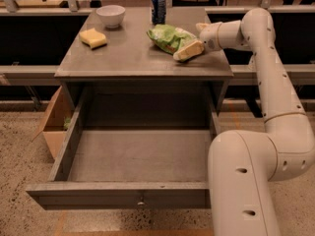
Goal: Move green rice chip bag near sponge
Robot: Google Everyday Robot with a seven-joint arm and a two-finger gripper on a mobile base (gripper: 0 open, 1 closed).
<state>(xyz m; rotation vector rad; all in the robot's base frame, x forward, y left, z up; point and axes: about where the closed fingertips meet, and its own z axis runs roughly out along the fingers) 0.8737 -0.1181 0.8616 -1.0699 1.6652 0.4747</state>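
The green rice chip bag point(166, 37) lies on the tabletop, right of centre, just in front of the dark blue can point(158, 7). The pale yellow sponge point(93, 37) lies at the left of the tabletop, in front of the white bowl point(110, 15) and well apart from the bag. My gripper point(191, 44) reaches in from the right and sits at the bag's right end, touching it. The bag rests on the table.
The grey table point(123, 63) has a wide drawer point(133, 156) pulled fully open below its front edge. A cardboard box point(51, 124) stands on the floor at the left. My arm point(268, 68) curves down the right side.
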